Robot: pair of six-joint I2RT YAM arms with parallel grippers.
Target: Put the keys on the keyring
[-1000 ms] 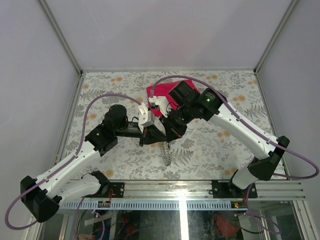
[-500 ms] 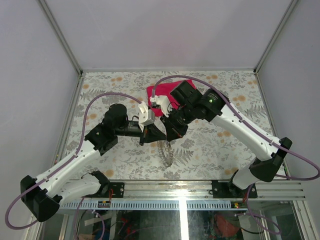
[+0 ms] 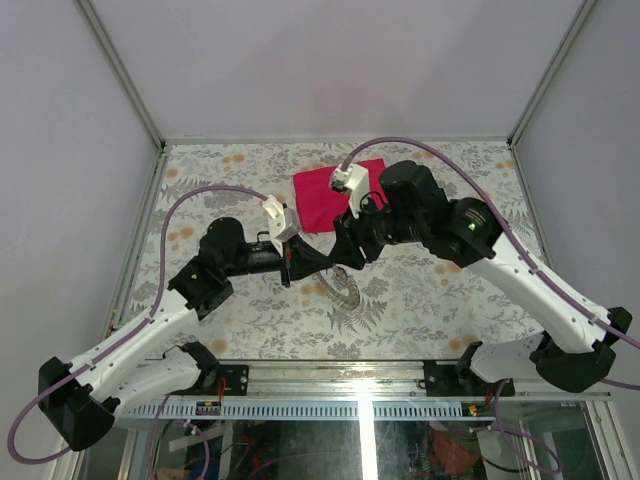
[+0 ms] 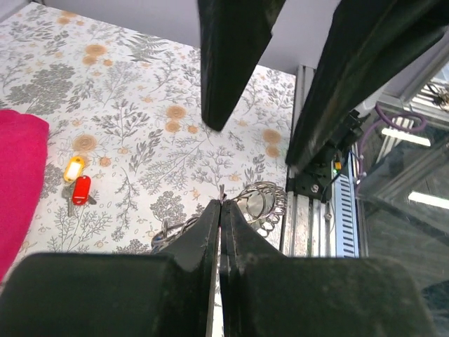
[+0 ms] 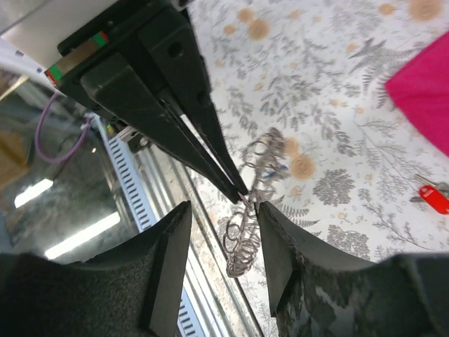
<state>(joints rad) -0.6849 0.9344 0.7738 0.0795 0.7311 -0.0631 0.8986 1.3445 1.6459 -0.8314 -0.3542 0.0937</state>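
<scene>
passing the keyring (image 4: 261,202) from one pincer to the other, apparently. grips it now with the left pincer (image 4: 221,208), pressed fully together on a thin edge of the silver coil, right at the tips; closes the last small gap only within this second. lets go with the right pincer (image 5: 223,210) at the same time: no longer clamped tight on the ring as a moment before, but sprung apart about half way, with nothing between the fingers. hovers with it just above and beside the left tips, near the ring yet apart from it.

hangs the keyring off the tips of the left pincer, sloping downward toward the table (image 3: 420,300); cannot tell if the low end touches the surface. leaves the keys (image 4: 76,188), with red and yellow tags, flat on the table, well apart from both pincers, off to the left in the left pincer's own view and near the edge of the pink cloth (image 3: 322,195). not yet threaded on the ring.

means, for the task: ring secured on one side, right pincer free. probably needs next a reach to the keys, then sliding one into the coil. may slip or swing, with such a thin hold.
</scene>
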